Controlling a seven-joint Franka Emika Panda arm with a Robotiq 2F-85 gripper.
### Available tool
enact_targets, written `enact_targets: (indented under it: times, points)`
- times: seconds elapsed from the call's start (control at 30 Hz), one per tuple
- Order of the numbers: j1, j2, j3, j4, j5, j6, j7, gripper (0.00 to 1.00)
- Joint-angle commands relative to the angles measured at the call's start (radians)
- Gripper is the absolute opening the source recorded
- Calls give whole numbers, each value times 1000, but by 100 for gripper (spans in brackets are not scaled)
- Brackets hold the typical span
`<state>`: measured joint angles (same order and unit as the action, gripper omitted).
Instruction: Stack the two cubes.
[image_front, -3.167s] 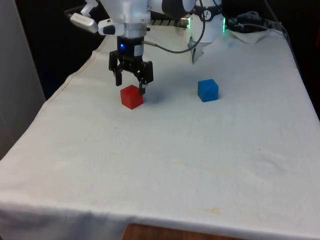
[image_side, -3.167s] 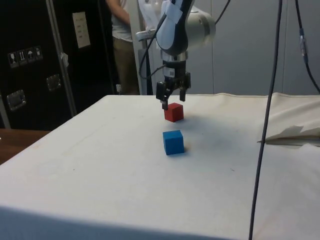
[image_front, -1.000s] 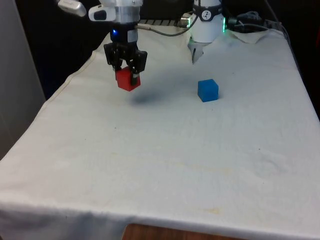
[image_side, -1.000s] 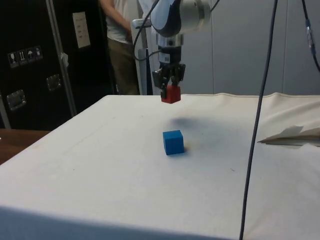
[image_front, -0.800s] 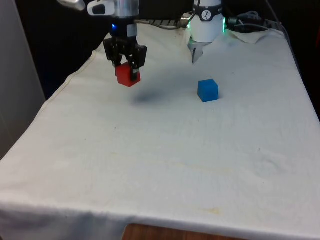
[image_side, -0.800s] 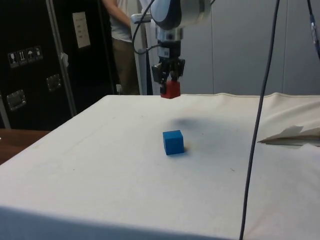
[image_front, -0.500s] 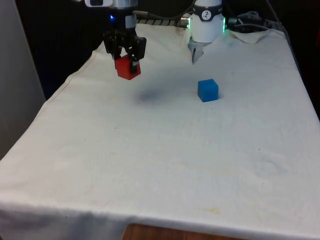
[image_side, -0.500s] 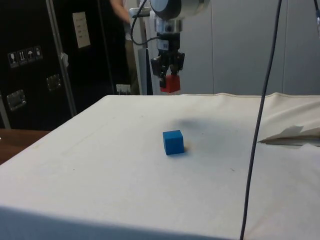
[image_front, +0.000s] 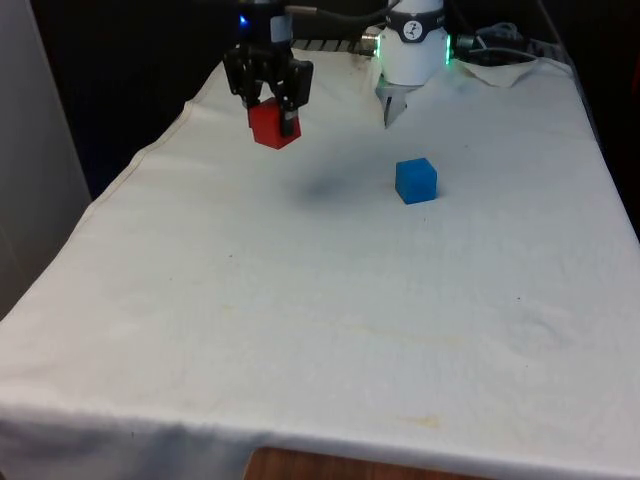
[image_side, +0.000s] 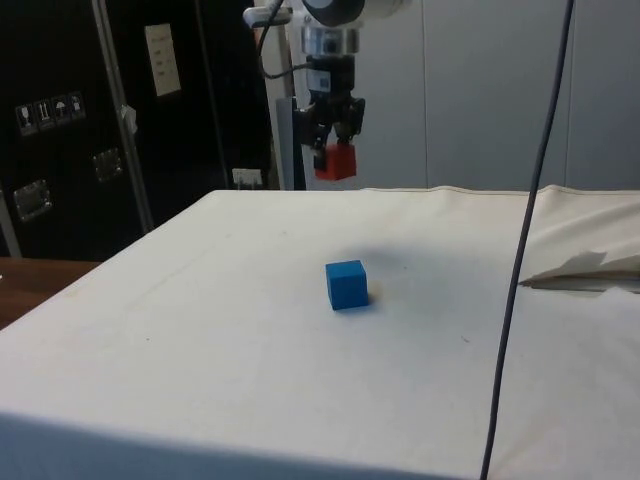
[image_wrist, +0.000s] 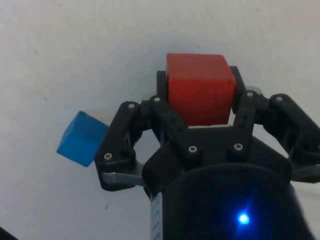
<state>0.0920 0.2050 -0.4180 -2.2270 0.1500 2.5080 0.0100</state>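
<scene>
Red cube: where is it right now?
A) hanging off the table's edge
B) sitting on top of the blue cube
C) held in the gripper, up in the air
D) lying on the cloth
C: the gripper is shut on the red cube, high above the cloth, while the blue cube sits alone.

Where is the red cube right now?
The red cube hangs above the cloth, gripped in the fingers, on the front view's left of the blue cube.
</scene>
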Motion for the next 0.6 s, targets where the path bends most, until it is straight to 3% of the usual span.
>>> enact_targets:
  times: [0.0, 0.13, 0.17, 0.2, 0.23, 0.43, 0.47, 0.5, 0.57]
  points:
    - [10, -4, -1, -5, -19, 6, 28, 4]
    - [15, -10, 11, -9, -30, 6, 55, 4]
    - [6, -6, 19, -3, -6, 1, 31, 4]
    - [17, -13, 14, -9, -35, 4, 62, 4]
    - [19, -15, 16, -9, -42, 2, 70, 4]
    - [23, -48, 40, -17, -96, -17, 131, 4]
    - [15, -39, 47, -11, -74, -15, 109, 4]
    - [23, -54, 44, -20, -103, -20, 139, 4]
    - [24, -74, 55, -31, -123, -24, 161, 4]
